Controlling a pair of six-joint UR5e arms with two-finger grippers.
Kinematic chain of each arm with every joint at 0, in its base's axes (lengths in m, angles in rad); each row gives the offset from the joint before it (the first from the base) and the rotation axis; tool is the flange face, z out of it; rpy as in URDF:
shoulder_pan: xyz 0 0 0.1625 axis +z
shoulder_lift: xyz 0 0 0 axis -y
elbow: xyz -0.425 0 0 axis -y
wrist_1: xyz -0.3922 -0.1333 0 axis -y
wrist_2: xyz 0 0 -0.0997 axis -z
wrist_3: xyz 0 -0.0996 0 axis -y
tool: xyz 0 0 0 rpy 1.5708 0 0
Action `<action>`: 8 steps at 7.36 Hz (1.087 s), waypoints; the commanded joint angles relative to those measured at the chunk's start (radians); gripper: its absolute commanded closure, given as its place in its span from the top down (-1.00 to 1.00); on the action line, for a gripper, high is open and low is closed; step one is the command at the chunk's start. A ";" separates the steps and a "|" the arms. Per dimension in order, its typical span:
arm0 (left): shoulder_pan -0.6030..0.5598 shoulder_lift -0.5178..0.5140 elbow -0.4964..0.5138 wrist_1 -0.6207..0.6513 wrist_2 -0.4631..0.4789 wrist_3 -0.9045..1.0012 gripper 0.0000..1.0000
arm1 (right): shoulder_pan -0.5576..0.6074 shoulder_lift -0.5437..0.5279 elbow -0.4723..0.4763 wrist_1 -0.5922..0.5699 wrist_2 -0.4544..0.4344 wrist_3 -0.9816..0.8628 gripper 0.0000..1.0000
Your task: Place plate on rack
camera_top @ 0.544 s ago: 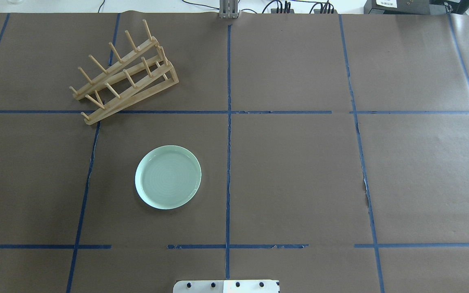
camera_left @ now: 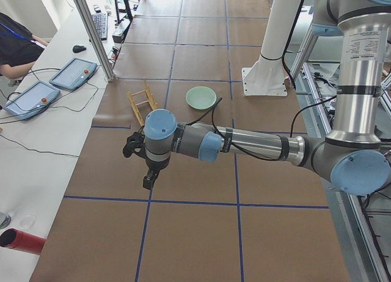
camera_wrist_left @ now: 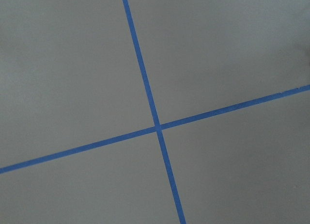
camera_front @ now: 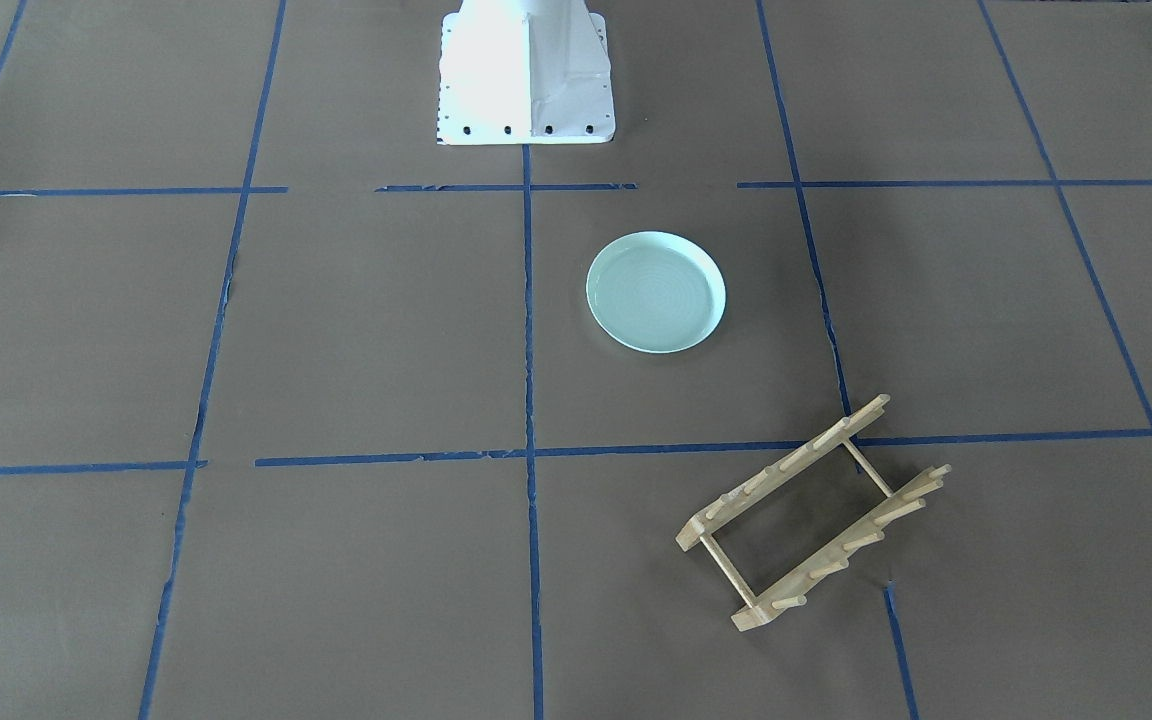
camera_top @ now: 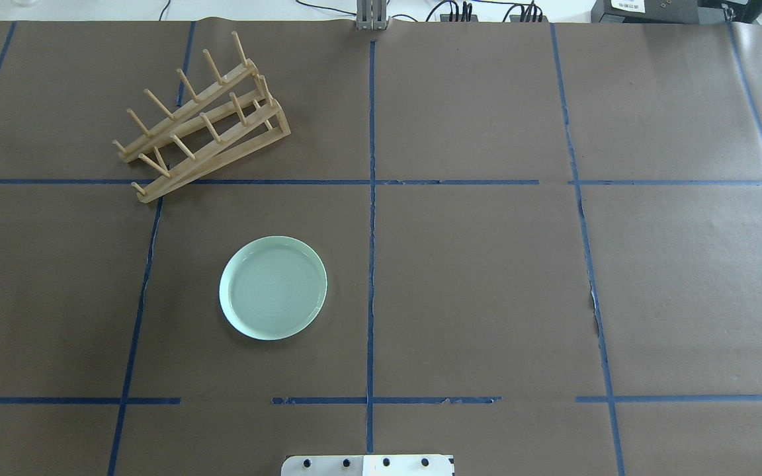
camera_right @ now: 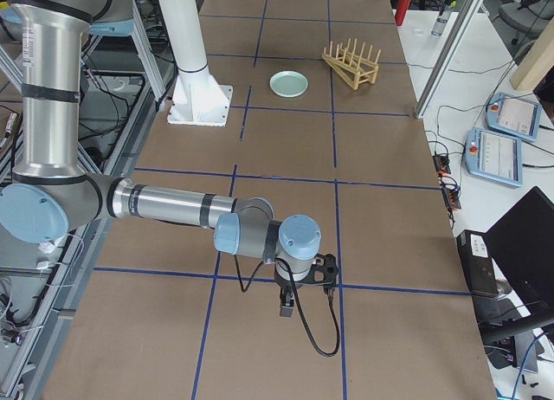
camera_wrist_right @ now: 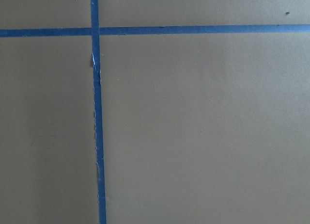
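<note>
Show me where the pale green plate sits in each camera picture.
Front-facing: plate right of centre, upper half.
Overhead: plate left of centre, lower half.
Exterior left: plate upper middle.
Exterior right: plate near top, centre.
Both wrist views: absent; only blue tape lines.
Shared landmark: wooden rack, apart from the plate, in all four exterior views.

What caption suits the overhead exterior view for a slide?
Mint-green plate lies flat on the taped table, apart from the wooden rack beyond it, not yet racked.
</note>
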 commanded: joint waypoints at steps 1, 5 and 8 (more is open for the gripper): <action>0.150 -0.012 -0.054 -0.080 -0.015 -0.275 1.00 | -0.001 0.000 -0.001 0.000 0.000 0.000 1.00; 0.506 -0.295 -0.103 -0.025 0.168 -0.933 1.00 | 0.001 0.000 -0.001 0.000 0.000 0.000 1.00; 0.731 -0.599 -0.095 0.399 0.283 -1.240 1.00 | -0.001 0.000 -0.001 0.000 0.000 0.000 1.00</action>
